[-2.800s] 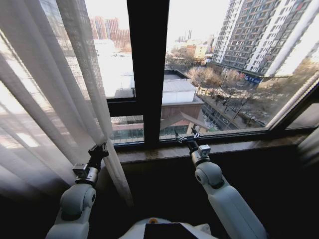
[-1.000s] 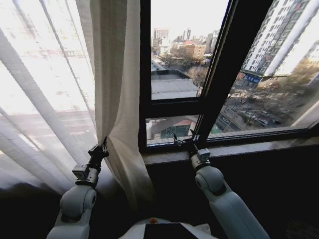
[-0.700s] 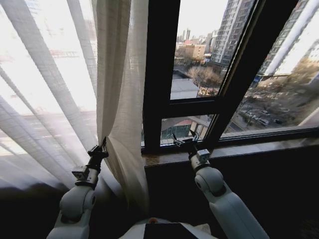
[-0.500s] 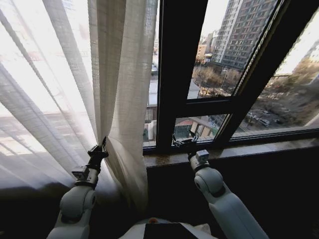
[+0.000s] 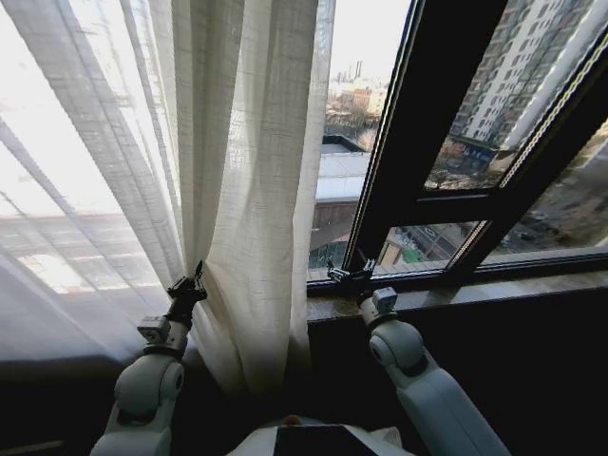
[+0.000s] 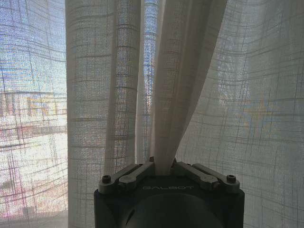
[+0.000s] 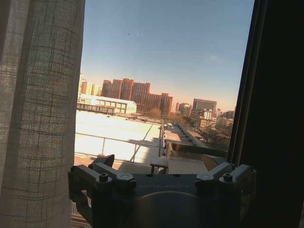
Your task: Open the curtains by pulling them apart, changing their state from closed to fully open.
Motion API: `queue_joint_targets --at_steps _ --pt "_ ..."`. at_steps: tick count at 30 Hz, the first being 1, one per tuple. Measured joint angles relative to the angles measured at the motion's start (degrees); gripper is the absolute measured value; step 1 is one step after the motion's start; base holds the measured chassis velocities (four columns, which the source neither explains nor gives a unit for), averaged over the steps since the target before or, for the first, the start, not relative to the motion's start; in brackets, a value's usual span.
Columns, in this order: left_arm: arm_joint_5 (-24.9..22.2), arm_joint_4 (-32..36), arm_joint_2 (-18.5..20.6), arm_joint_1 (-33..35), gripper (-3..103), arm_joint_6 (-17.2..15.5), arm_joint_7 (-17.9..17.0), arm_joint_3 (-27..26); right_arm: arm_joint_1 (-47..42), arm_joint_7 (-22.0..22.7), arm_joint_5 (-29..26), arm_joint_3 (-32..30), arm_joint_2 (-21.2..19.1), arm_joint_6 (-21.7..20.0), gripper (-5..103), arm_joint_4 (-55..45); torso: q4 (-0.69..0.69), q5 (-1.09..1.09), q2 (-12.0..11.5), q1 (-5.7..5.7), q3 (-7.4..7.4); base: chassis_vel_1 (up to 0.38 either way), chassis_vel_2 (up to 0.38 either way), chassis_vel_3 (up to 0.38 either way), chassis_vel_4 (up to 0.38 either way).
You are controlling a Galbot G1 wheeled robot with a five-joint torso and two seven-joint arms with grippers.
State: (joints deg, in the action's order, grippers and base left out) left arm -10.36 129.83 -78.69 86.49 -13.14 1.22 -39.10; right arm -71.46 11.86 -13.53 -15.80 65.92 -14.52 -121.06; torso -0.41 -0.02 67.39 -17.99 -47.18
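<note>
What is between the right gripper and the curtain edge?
In the head view, bare window glass separates the right gripper from the curtain.

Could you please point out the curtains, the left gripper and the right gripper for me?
curtains (image 5: 252, 190): head view, gathered pleats.
left gripper (image 6: 162, 167): left wrist view, pinched fold between fingertips.
right gripper (image 5: 344, 274): head view, between fingertips.

The head view looks forward and down at the window; both wrist views face outward, close to the curtains, which all three share
</note>
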Motion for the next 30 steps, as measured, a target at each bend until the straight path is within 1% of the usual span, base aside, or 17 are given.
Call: queue_joint_targets --at_steps 2,5,10,12,14,15,19,21,23,24,26,29,30 --pt "0.0 0.0 0.0 0.0 0 0.0 0.0 -0.2 0.0 0.0 0.0 0.1 0.1 0.0 100 0.1 -0.02 0.01 0.0 0.0 0.0 0.0 0.0 0.0 0.0" --pt "-0.5 -0.1 -0.1 0.2 0 0.0 0.1 -1.1 0.1 -0.1 0.0 0.3 0.1 0.1 100 0.6 -0.05 0.09 0.0 0.01 -0.01 -0.014 -0.018 0.008 0.016" --pt "-1.7 -0.1 0.1 0.2 0 0.0 0.2 -3.1 0.3 -0.3 0.1 0.5 0.3 0.1 100 1.2 -0.05 0.06 0.0 0.01 -0.01 -0.058 -0.035 0.046 0.045" --pt "-2.8 -0.3 0.2 0.2 0 0.1 0.2 -5.5 0.4 -0.4 0.1 0.6 0.4 0.1 100 1.5 -0.03 0.05 0.0 0.01 -0.01 0.0 0.0 0.0 0.0" --pt "-4.3 -0.8 0.3 0.1 0 0.3 0.3 -8.8 0.4 -0.5 0.2 0.6 0.5 0.2 100 1.7 -0.01 -0.01 0.0 0.01 -0.01 0.0 0.0 0.0 0.0" --pt "-4.3 -0.8 0.3 0.1 0 0.3 0.3 -8.8 0.4 -0.5 0.2 0.6 0.5 0.2 100 1.7 -0.01 -0.01 0.0 0.01 -0.01 0.0 0.0 0.0 0.0" --pt "-7.3 -1.9 0.4 0.1 0 0.8 0.7 -14.9 0.5 -0.9 0.2 0.6 0.6 0.5 100 2.4 -0.02 0.01 0.0 0.01 0.0 0.0 0.0 0.0 0.0" --pt "-7.5 -2.1 0.4 0.1 0 0.9 0.8 -15.8 0.5 -1.0 0.2 0.6 0.6 0.6 100 2.5 -0.03 0.01 0.0 0.01 0.0 0.0 0.0 0.0 0.0" --pt "-9.4 -4.0 0.4 0.1 0 1.8 1.2 -21.3 0.7 -1.4 0.4 0.6 0.8 1.3 100 3.3 -0.03 0.04 0.0 0.01 -0.01 0.0 0.0 0.0 0.0" --pt "-9.4 -4.0 0.4 0.1 0 1.8 1.2 -21.3 0.7 -1.4 0.4 0.6 0.8 1.3 100 3.3 -0.03 0.04 0.0 0.01 -0.01 0.0 0.0 0.0 0.0" --pt "-11.3 -5.9 0.7 0.2 0 2.4 1.2 -25.4 0.8 -1.5 0.4 0.6 0.9 1.5 100 3.8 -0.03 0.04 0.0 0.0 0.0 0.0 0.0 0.0 0.0" --pt "-12.9 -9.3 1.6 0.2 0 3.6 1.3 -30.9 0.9 -1.7 0.5 0.7 1.0 1.5 100 4.1 -0.02 0.02 0.0 0.0 0.0 0.0 0.0 0.0 0.0" --pt "-12.9 -9.3 1.6 0.2 0 3.6 1.3 -30.9 0.9 -1.7 0.5 0.7 1.0 1.5 100 4.1 -0.02 0.02 0.0 0.0 0.0 0.0 0.0 0.0 0.0"
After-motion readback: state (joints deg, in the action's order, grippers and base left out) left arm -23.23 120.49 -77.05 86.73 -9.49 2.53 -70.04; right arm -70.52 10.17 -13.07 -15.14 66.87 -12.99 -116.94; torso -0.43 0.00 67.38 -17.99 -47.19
